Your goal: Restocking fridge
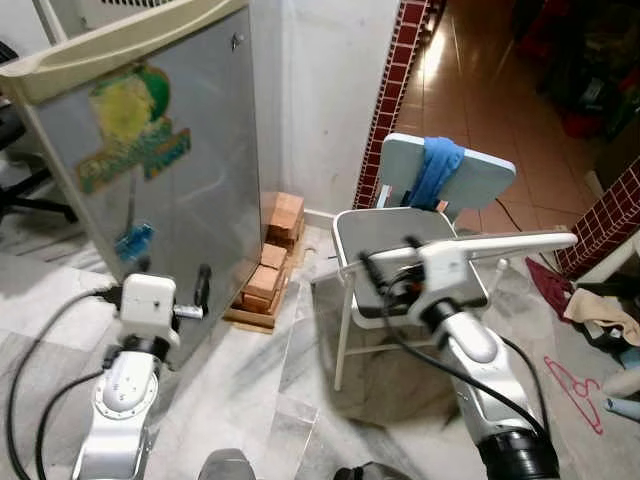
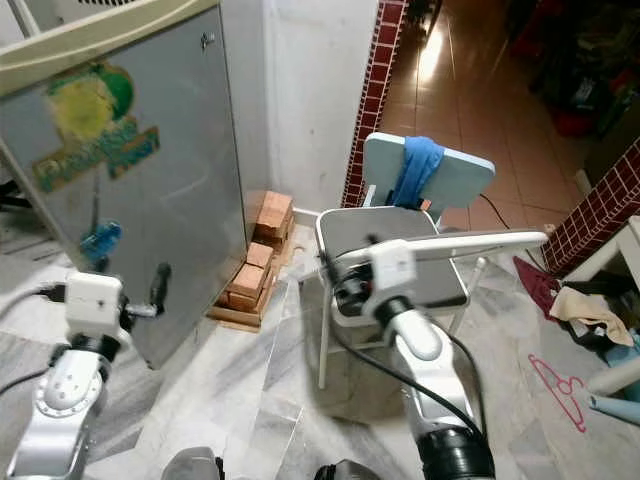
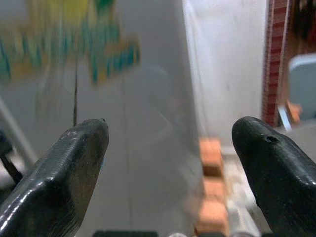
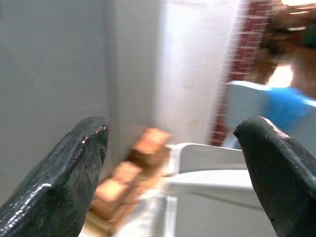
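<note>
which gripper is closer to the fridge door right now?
Left. The left gripper is raised right in front of the fridge door, fingers open. The right gripper, also open, is over by the chair, off to the fridge's side.

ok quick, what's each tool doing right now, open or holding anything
left tool: open, holding nothing, facing the fridge.
right tool: open, holding nothing, raised above the chair.

We count one fridge [image 1: 170,170] at ten o'clock, one folding chair [image 1: 400,250] at one o'clock bearing one blue cloth [image 1: 435,168], one brick stack [image 1: 272,262] between them, one pink hanger [image 1: 575,385] at four.
</note>
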Available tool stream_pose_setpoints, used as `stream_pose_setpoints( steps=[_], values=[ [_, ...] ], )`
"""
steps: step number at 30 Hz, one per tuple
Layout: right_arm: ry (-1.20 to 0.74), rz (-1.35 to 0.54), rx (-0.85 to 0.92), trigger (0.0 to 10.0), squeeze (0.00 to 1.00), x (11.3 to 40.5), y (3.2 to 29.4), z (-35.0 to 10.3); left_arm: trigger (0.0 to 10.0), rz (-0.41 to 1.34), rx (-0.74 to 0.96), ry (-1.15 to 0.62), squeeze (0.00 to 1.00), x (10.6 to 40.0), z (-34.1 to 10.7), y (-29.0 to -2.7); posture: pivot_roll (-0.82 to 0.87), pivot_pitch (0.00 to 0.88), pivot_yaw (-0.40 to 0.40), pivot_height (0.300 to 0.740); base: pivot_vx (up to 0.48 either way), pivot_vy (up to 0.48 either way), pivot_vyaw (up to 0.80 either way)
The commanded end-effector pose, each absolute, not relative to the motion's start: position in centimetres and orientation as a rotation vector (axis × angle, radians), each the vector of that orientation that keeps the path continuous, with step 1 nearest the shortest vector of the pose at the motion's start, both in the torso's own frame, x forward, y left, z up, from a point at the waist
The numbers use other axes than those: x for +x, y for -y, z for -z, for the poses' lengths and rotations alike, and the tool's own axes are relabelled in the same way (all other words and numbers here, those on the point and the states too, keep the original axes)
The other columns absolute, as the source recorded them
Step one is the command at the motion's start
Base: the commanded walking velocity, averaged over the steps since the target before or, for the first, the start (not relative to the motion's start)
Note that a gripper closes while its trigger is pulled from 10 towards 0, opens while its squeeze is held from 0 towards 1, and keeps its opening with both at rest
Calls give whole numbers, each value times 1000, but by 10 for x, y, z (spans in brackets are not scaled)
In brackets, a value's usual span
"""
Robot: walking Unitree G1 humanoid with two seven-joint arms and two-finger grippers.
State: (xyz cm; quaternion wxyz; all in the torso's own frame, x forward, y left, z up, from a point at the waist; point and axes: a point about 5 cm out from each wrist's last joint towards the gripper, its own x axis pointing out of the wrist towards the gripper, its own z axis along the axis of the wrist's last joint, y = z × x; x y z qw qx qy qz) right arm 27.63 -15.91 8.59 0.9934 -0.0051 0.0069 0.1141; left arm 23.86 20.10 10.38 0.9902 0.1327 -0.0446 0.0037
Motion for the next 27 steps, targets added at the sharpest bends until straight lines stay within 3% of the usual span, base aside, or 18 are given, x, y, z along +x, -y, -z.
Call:
stream_pose_setpoints(
  steps=[1,5,9,16,25,27],
  values=[
    [28,-151,-40,10000,0,276,165,-93,10000,-23,282,121,0,240,-108,-199,100,0,-72,740,0,0,0],
    [-6,104,-21,10000,0,267,188,-87,10000,-115,221,76,0,243,-101,-209,75,0,-52,740,0,0,0],
    [-11,141,-27,10000,0,258,195,-80,10000,-172,185,55,0,242,-98,-214,62,0,-47,740,0,0,0],
    [-7,153,13,10000,0,254,199,-79,10000,-93,157,-26,0,243,-81,-199,30,0,-31,740,0,0,0],
    [8,192,52,10000,0,262,198,-81,10000,-1,129,-85,0,251,-67,-195,20,0,-5,740,0,480,0],
    [-4,212,55,10000,0,265,200,-79,10000,11,123,-67,0,256,-73,-197,26,0,-13,740,0,480,-800]
  ],
)
